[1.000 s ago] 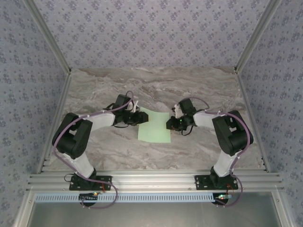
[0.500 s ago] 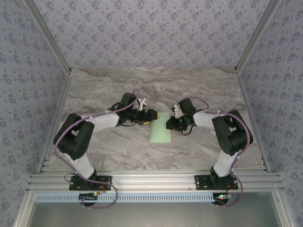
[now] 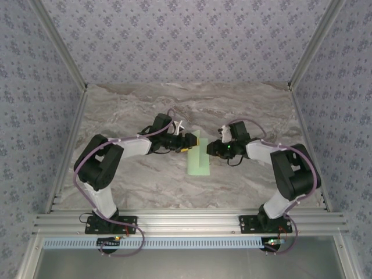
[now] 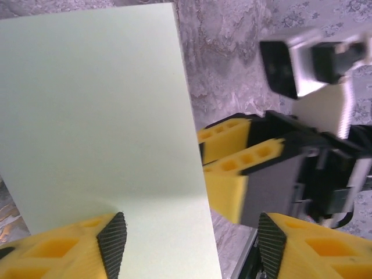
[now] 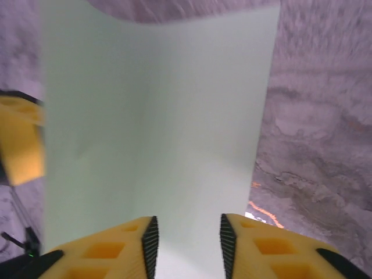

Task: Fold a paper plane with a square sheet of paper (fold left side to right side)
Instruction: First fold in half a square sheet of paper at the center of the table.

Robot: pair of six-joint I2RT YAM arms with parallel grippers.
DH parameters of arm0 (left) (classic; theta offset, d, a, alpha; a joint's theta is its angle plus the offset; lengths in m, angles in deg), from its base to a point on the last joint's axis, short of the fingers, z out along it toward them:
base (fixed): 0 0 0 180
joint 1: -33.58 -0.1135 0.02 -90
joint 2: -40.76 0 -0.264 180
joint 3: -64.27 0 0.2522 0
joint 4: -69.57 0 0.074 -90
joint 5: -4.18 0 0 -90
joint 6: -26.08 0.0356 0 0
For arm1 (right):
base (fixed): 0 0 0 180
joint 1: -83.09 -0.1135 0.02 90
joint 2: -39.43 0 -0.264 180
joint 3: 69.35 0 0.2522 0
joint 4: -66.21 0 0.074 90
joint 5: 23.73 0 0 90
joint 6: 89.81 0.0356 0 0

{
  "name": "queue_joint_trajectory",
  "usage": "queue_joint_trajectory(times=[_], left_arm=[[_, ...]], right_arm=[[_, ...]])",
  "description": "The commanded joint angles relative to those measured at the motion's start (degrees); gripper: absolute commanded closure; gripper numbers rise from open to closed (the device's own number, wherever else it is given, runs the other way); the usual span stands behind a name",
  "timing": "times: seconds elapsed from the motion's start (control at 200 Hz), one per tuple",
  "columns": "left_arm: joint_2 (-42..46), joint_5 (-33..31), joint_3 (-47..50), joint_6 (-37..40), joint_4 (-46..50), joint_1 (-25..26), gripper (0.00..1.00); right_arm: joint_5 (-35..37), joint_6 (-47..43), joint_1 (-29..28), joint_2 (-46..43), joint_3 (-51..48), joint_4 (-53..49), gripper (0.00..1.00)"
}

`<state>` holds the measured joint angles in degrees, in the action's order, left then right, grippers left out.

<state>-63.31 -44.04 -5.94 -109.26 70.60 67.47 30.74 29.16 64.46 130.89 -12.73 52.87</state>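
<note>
I see the plain mint-green square sheet of paper (image 3: 200, 164) bent up along its middle at the centre of the marble surface (image 3: 145, 104), the left jaws gaping wide about its left edge, the right jaws slightly parted about its right edge.

No writing, label, brand mark or number can be read in any view. The paper (image 4: 93, 116) shows a plain, unprinted face, and the bench (image 3: 145, 186) bears marble veining but no lettering.
</note>
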Motion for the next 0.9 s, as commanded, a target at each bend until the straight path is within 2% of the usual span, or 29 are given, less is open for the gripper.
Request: queue_joint_trajectory(times=[0.0,0.155,0.345,0.705,0.784,0.894], left_arm=[[-1.0,1.1,-1.7,0.3,-1.0,0.3,0.41],[-1.2,0.8,-1.8,0.4,-1.0,0.3,0.54],[-1.7,0.4,-1.7,0.3,-0.9,0.3,0.65],[-1.7,0.1,-1.9,0.3,-0.7,0.3,0.7],[-1.7,0.1,-1.9,0.2,-0.6,0.4,0.7],[-1.2,-0.3,-1.8,0.5,-0.3,0.3,0.7]], right_arm=[[-3.4,3.8,1.2,-4.6,-1.8,5.7,0.59],[-8.0,8.8,1.0,-5.4,-2.7,11.8,0.56],[-8.5,10.8,-0.2,-3.9,-1.8,13.4,0.56],[-7.7,12.7,-2.7,1.5,-0.1,14.1,0.6],[-7.8,12.8,-3.2,2.3,0.3,14.2,0.69],[-7.5,11.8,-3.2,2.6,0.8,12.8,0.88]])
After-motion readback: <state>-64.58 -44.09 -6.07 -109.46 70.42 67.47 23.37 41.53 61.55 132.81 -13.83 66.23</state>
